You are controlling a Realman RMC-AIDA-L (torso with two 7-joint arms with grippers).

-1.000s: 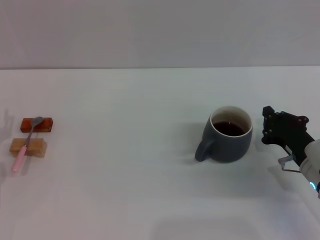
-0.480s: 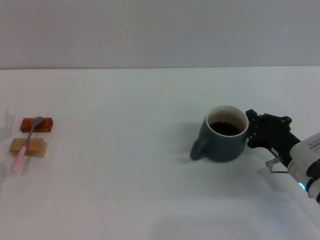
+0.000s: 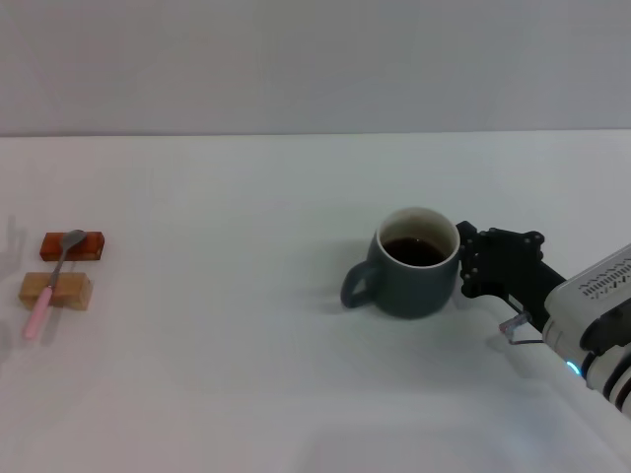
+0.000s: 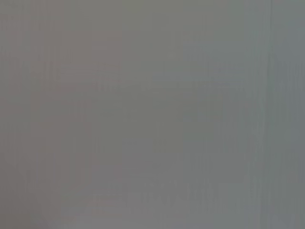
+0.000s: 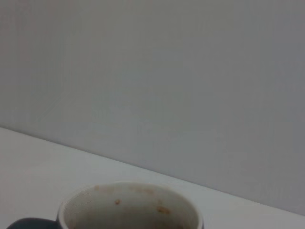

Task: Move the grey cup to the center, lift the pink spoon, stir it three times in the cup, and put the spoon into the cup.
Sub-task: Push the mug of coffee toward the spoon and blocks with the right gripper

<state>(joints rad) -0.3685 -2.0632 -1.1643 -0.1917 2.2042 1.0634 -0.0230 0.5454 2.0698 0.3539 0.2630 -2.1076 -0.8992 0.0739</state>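
Faint print on the right arm's white casing cannot be read. Grey cup (image 3: 412, 262), cream inside, dark liquid, handle turned toward the robot's left, stands right of table (image 3: 246, 374) centre. Right gripper (image 3: 469, 264) touches its right side; finger spread cannot be told. Pink spoon (image 3: 49, 284) lies across two blocks (image 3: 56, 290) far left, open surface between.

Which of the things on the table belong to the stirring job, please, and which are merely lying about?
Belonging to the job:
grey cup, with the right gripper against its side
pink spoon

Lying about:
two small brown blocks under the spoon
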